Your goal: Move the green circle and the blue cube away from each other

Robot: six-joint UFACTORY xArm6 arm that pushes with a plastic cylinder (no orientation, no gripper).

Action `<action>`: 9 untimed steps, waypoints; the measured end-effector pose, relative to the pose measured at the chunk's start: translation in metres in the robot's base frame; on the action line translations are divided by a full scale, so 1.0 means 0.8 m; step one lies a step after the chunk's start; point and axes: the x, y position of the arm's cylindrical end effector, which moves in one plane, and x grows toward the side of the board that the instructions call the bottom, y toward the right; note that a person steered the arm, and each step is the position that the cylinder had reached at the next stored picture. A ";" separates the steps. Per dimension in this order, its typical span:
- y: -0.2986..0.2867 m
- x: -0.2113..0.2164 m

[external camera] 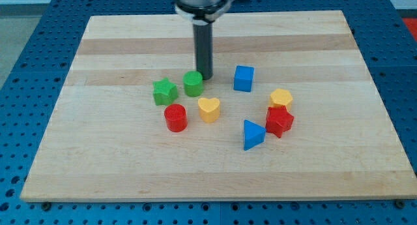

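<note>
The green circle (193, 83) is a short green cylinder left of the board's middle. The blue cube (244, 78) stands to its right with a gap between them. My tip (206, 77) is on the board in that gap, right against the green circle's upper right side and well left of the blue cube. The rod rises straight up to the arm at the view's top.
A green star (165, 91) sits just left of the green circle. A red cylinder (175, 117) and a yellow heart (208, 109) lie below it. A yellow block (281, 98), a red block (279, 121) and a blue triangle (253, 134) cluster at lower right. The wooden board (117, 173) lies on a blue pegboard table.
</note>
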 end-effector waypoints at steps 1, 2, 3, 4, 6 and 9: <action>-0.034 0.014; -0.038 0.019; -0.036 0.019; 0.013 0.019; 0.092 0.019; 0.144 0.067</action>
